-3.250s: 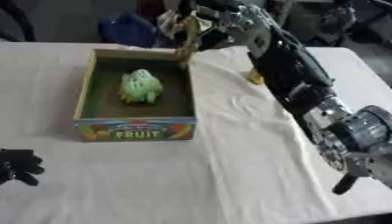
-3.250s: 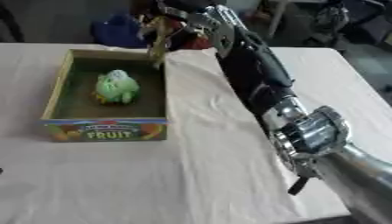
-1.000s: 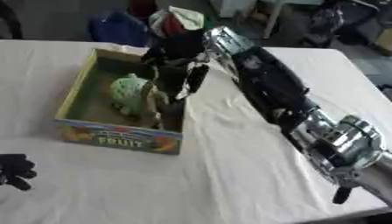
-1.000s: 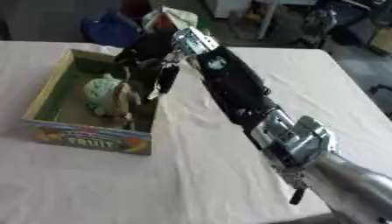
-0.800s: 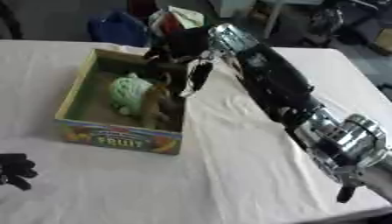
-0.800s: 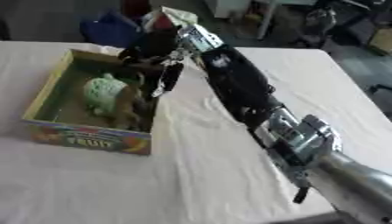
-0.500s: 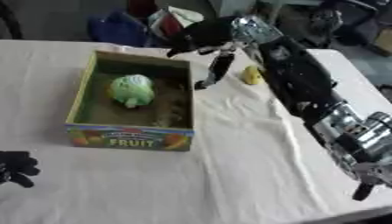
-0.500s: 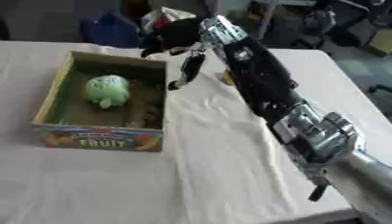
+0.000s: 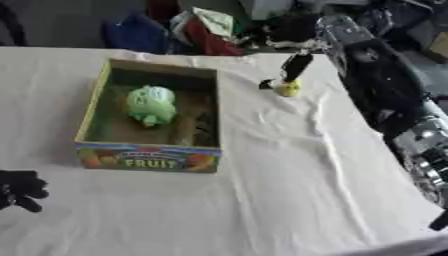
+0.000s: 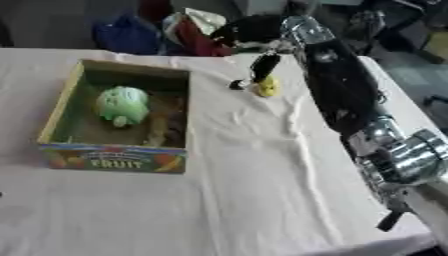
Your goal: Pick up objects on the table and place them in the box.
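White cloth is spread over the table, wrinkled in places, and beyond the far edge a clutter of blue, red and pale things is seen against a dark background. On the left half of the cloth a cardboard box is set, its front panel printed with the word FRUIT among pictured fruits. Inside the box a pale green, rounded object is lying toward the far left, and a brownish object, too blurred to be made out, is seen beside it toward the right wall. To the right of the box, well apart from it and near the far edge of the table, a small yellow object is resting on the cloth.

The right arm is stretched in from the lower right across the table, and the right hand is held above and just behind the yellow object, with only the dark thumb pointed down toward it; the thumb tip appears to reach its top, though contact cannot be confirmed. The fingers look extended rather than curled, and nothing is seen gripped in them. The left hand is shown at the lower left edge of the left eye view, held above the cloth with its fingers relaxed and nothing in it.
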Available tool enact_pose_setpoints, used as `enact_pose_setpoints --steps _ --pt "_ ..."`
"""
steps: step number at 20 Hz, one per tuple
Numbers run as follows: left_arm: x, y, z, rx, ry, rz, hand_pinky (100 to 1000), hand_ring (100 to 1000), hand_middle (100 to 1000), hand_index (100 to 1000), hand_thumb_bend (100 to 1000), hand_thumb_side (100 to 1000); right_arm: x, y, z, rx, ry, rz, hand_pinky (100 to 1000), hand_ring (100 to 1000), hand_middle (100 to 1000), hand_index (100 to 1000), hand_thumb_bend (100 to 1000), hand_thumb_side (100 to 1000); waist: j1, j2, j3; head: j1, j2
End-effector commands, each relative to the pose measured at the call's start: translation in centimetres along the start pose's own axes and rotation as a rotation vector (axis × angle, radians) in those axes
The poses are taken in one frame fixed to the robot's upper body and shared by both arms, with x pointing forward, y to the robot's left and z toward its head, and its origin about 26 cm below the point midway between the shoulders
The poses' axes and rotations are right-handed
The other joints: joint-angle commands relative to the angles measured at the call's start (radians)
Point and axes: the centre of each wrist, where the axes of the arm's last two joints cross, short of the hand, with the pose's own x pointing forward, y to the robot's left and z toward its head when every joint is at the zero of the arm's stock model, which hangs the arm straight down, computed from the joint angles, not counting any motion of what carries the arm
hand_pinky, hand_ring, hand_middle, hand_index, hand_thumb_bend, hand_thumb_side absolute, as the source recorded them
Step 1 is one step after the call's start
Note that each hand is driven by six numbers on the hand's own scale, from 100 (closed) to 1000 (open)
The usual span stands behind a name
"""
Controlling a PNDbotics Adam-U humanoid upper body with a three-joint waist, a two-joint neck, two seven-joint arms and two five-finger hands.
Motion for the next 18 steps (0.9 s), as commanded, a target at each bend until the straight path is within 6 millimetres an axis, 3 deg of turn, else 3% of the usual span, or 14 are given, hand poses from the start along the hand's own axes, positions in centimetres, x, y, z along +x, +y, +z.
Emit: enact_pose_setpoints --steps 1,10,18 --pt "0.5 0.6 0.1 0.005 -0.012 -0.029 582 674 666 817 328 1000 -1.9 0.0 2.8 -0.003 0.074 -0.019 856 977 1000 999 442 615 0.009 -0.012 0.001 0.003 -0.011" --pt "0.6 0.4 0.2 0.006 -0.014 -0.031 583 675 667 817 322 1000 -2.9 3.7 5.8 0.013 0.175 -0.152 821 940 958 974 443 541 0.023 -0.001 0.02 0.009 -0.012" --pt "0.5 0.2 0.1 0.007 -0.014 -0.033 583 677 668 818 317 1000 -3.2 4.8 7.1 -0.05 0.25 -0.195 791 908 924 951 446 513 0.029 0.016 0.036 0.01 -0.015"
